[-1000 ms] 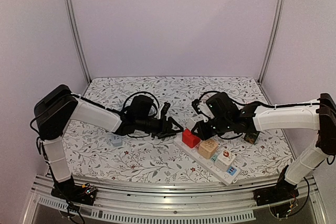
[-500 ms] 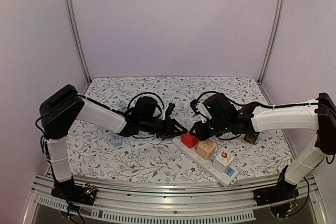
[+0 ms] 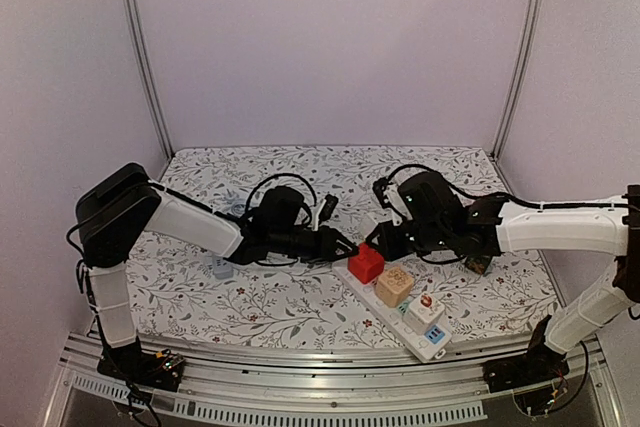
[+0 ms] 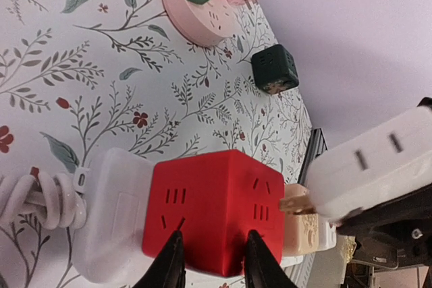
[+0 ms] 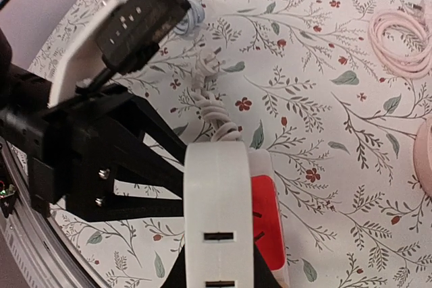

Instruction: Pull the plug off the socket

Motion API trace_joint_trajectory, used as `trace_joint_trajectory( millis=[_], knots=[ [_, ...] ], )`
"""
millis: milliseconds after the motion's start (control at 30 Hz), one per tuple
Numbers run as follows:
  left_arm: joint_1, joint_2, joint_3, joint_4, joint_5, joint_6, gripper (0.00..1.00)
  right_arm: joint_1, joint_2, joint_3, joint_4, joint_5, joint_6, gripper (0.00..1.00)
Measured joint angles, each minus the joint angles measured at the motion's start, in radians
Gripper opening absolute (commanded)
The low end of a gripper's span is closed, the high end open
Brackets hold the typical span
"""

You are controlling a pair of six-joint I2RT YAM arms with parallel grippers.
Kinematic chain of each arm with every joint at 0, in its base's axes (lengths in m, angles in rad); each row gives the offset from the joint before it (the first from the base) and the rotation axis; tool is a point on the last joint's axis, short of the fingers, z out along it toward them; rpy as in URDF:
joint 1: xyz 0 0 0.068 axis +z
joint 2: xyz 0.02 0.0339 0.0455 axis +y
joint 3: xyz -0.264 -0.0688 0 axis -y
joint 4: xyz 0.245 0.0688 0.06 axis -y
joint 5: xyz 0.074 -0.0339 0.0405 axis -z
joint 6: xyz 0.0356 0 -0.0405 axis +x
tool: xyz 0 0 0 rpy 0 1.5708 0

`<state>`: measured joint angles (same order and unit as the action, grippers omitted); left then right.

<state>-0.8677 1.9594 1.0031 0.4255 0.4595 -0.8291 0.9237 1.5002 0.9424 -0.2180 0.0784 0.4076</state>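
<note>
white plug (image 5: 217,200) in right end effector (image 5: 218,272)

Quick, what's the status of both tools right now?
Left tool: fingertips against the red cube plug; a firm grip cannot be told.
Right tool: closed, holding the white plug.

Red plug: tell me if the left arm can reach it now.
Probably yes: the left hand flanks the red plug, nothing between; the white adapter in the right hand hangs close.
</note>
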Motion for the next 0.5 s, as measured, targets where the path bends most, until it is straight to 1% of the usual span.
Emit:
trace_joint_trajectory(
  millis=[167,300,367,500],
  knots=[
    [-0.001,-0.001,0.000,-0.002,-0.011,0.024,0.29,0.000,-0.132,0.000,0.068,0.038,0.002,0.00],
    [-0.003,-0.005,0.001,-0.008,-0.018,0.039,0.29,0.000,-0.181,0.001,0.064,0.125,0.004,0.00],
    [-0.004,-0.009,0.006,-0.023,-0.022,0.045,0.33,-0.008,-0.186,0.002,0.026,0.186,0.011,0.00],
    [-0.006,-0.021,0.026,-0.078,-0.033,0.062,0.45,-0.075,-0.186,0.000,-0.070,0.251,0.051,0.00]
  ],
)
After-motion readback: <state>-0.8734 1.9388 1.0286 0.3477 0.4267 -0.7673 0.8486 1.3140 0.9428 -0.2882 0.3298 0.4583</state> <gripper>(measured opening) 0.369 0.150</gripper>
